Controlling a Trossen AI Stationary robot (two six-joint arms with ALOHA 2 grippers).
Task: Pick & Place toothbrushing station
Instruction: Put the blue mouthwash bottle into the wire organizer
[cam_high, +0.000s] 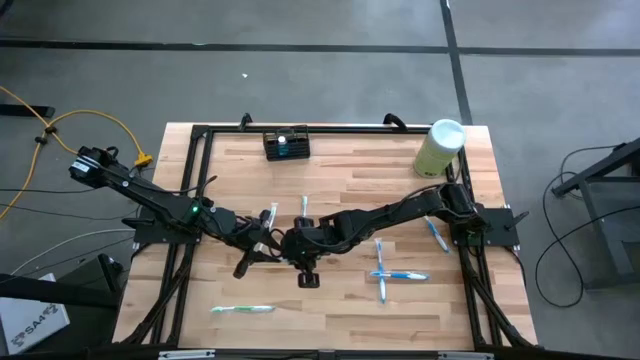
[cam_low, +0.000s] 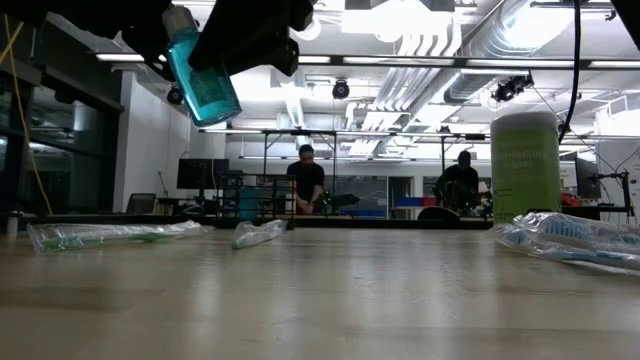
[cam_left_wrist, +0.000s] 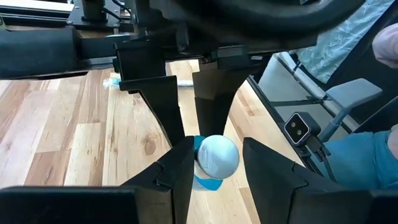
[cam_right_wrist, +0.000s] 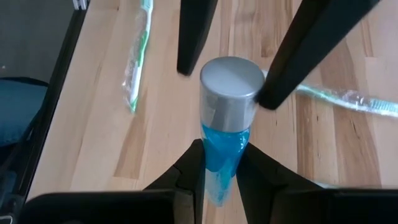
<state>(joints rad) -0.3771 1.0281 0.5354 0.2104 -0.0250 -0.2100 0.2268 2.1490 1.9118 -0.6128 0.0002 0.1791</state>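
A clear bottle of blue liquid (cam_right_wrist: 221, 152) with a grey cap (cam_right_wrist: 231, 93) hangs tilted above the table's middle, and my right gripper (cam_right_wrist: 221, 163) is shut on it. My left gripper (cam_left_wrist: 217, 163) comes level from the table's left and is open. Its fingers (cam_right_wrist: 298, 56) stand on either side of the cap. Whether one of them touches the cap, I cannot tell. In the low view the bottle (cam_low: 203, 75) shows high up. The black toothbrushing station (cam_high: 286, 145) stands on the table at the far edge, apart from both arms. My right gripper pinches the bottle's blue body (cam_right_wrist: 219, 171), below the cap, between its two fingers. The fingers (cam_left_wrist: 214, 106) slant down from the table's right and lie across the bottle. The bottle is lifted clear of the table and tilted, its cap pointing at my left gripper.
A pale green cylinder (cam_high: 440, 148) with a white lid stands at the far right. Wrapped toothbrushes lie about: one near the front left (cam_high: 242, 309), two crossed right of the middle (cam_high: 398, 275), one by the right arm (cam_high: 434, 233), and two beyond the grippers (cam_high: 304, 207).
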